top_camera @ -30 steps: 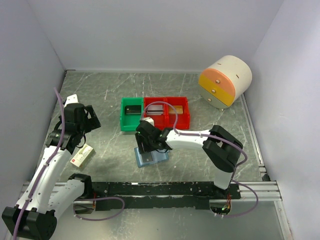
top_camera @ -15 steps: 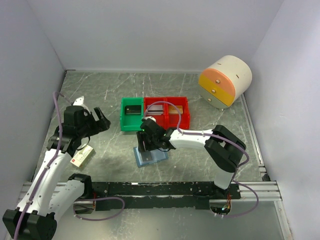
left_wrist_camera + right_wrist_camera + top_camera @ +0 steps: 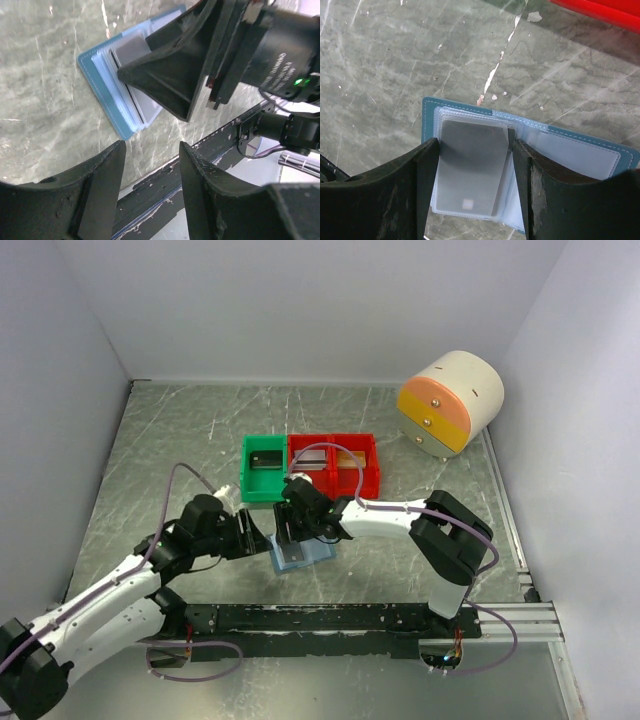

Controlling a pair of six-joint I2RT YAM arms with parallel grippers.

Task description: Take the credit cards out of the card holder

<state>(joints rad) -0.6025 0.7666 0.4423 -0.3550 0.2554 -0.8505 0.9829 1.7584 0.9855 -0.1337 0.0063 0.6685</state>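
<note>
— What do we see past our left gripper point(image 3: 150, 150)?
— Its two dark fingers point(image 3: 97, 192) stand apart with nothing between them, above the marbled grey-green table point(image 3: 45, 105).
— And to the right?
— The slate-blue folding card holder point(image 3: 100, 82) lies open and flat, its clear pockets fanned, with a grey plastic credit card point(image 3: 131, 50) on top.
— Anything over it?
— The black right gripper point(image 3: 165, 60), one wedge-shaped finger down at the card's edge. We see the scuffed black metal rail point(image 3: 220, 142) on the near side.
</note>
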